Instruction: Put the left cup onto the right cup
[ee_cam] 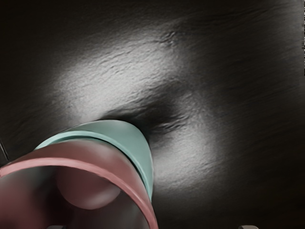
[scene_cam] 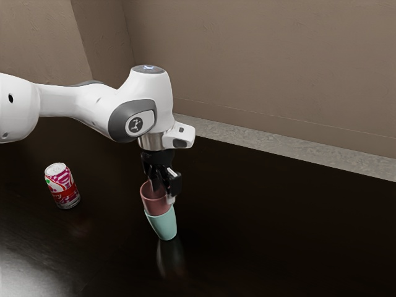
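Pink cup [scene_cam: 151, 197], the item to be stacked. Location: seated inside the mouth of the teal cup [scene_cam: 163, 226], which stands upright on the dark table [scene_cam: 278, 235]; only the upper band of the pink cup is seen above the teal rim, leaning slightly toward the exterior view's left. In the wrist view the pink rim is seen nested within the teal rim, just under the hand.

Handling: judged light, stiff and thin-walled, with a smooth and probably slippery surface; little risk of breakage is expected. The open rim is judged the best hold, one finger inside and one outside the wall, since the tapered body is covered by the teal cup.

Appearance: dusty pink, plain, tapered, open-topped, with a rounded inner base.

Gripper [scene_cam: 166, 185]: placed at the pink cup's rim on the side toward the exterior view's right. The jaws are read as standing apart, astride the wall and not clamped on it.

Also listed: a red-and-white soda can [scene_cam: 62, 185], standing well apart toward the exterior view's left.
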Action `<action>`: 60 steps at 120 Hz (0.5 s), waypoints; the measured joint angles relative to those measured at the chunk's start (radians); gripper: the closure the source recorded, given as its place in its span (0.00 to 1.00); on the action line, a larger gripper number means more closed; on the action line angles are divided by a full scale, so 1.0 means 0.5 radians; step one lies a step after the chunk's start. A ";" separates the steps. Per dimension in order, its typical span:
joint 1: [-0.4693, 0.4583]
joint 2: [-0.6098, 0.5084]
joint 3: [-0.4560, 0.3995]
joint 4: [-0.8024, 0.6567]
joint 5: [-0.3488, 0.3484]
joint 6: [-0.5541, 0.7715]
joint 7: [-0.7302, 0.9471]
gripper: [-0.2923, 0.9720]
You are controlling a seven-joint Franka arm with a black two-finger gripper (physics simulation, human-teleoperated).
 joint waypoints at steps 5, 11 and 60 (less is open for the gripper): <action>-0.001 -0.001 -0.001 0.002 -0.003 0.000 0.001 0.38; -0.002 -0.004 0.000 0.005 -0.006 -0.001 0.002 0.35; 0.029 -0.038 0.010 0.550 -0.023 -0.312 0.019 0.27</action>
